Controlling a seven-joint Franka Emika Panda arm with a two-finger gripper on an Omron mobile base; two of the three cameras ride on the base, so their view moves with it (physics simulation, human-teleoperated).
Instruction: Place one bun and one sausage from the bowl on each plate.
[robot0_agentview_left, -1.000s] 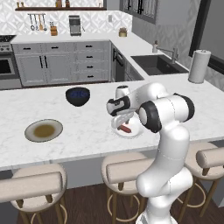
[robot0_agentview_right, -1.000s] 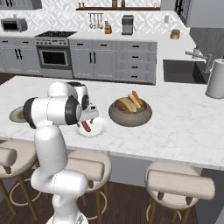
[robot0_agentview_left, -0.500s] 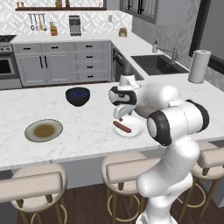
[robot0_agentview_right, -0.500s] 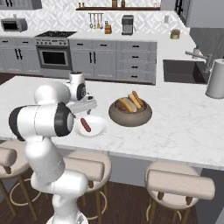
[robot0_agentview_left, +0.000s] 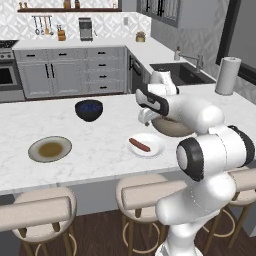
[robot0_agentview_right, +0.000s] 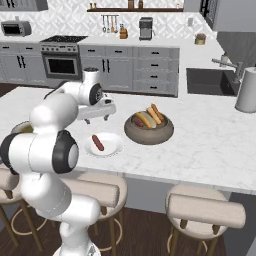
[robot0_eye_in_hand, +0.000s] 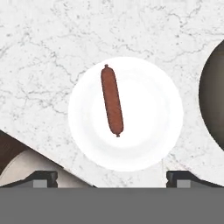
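Observation:
A white plate (robot0_agentview_left: 150, 148) (robot0_agentview_right: 111, 147) (robot0_eye_in_hand: 148, 131) lies on the island counter with one brown sausage (robot0_agentview_left: 139, 145) (robot0_agentview_right: 98, 142) (robot0_eye_in_hand: 112, 99) on it. My gripper (robot0_agentview_left: 146, 119) (robot0_agentview_right: 100, 114) (robot0_eye_in_hand: 111, 179) hangs above that plate, open and holding nothing. Just right of the plate stands the brown bowl (robot0_agentview_left: 172, 129) (robot0_agentview_right: 149, 134) (robot0_eye_in_hand: 212, 100), with buns and sausages (robot0_agentview_right: 149, 117) inside. The olive-centred plate (robot0_agentview_left: 50, 149) sits bare at the left, and in the right base view the arm hides most of it.
A dark blue bowl (robot0_agentview_left: 89, 110) stands behind the plates. A paper towel roll (robot0_agentview_left: 227, 75) (robot0_agentview_right: 246, 90) is at the far right by the sink (robot0_agentview_right: 210, 82). Stools (robot0_agentview_left: 150, 192) line the counter's near edge.
My gripper has risen from low over the white plate and swung up, leaving the sausage lying there. The jaws have spread a little wider.

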